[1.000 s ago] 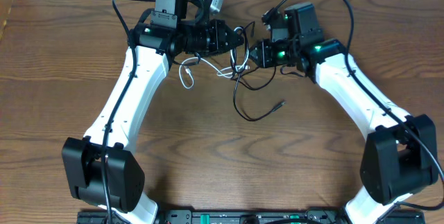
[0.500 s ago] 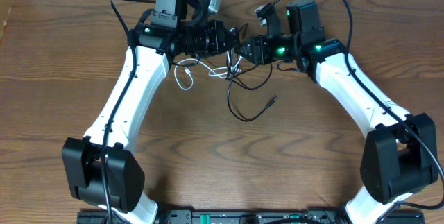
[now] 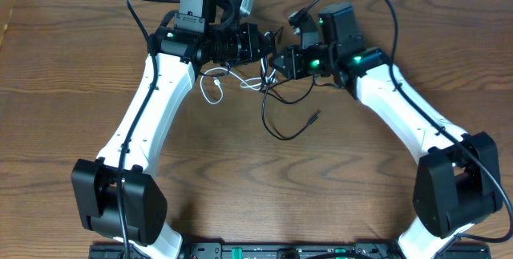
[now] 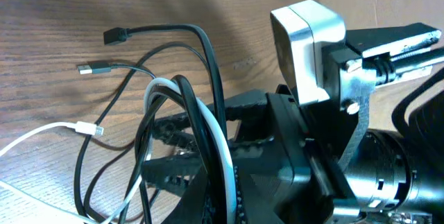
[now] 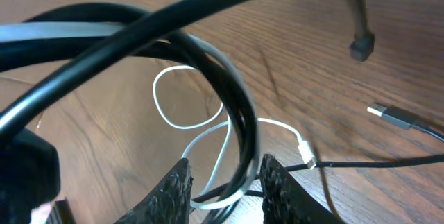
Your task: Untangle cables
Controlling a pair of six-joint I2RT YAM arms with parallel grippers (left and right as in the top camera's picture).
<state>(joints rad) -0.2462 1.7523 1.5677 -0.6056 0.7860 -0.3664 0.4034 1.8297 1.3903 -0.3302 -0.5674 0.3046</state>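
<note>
The cables [image 3: 268, 78] sit tangled near the far edge of the table [image 3: 240, 195], in the narrow space where the two arms meet. The left end effector [image 3: 271, 44] is closed on the cables and holds the bundle up off the wood (its fingertips are lost behind the cords in the left wrist view). The right end effector [image 5: 224, 165] faces it, just beside it. Its jaws stand apart, and a black and a white strand run through the gap with bare wood showing on one side, so nothing there is pinched.

From the bundle, the black cable [image 3: 276, 135] drops into an open loop on the table, on the robot's side of the bundle. The white cable [image 3: 215, 91] trails off beside the left forearm in a small loop. In the left wrist view, a black plug [image 4: 114, 35] hangs in the air, while a silver-tipped plug [image 4: 87, 68] and a white plug [image 4: 90, 128] lie loose on the wood.
</note>
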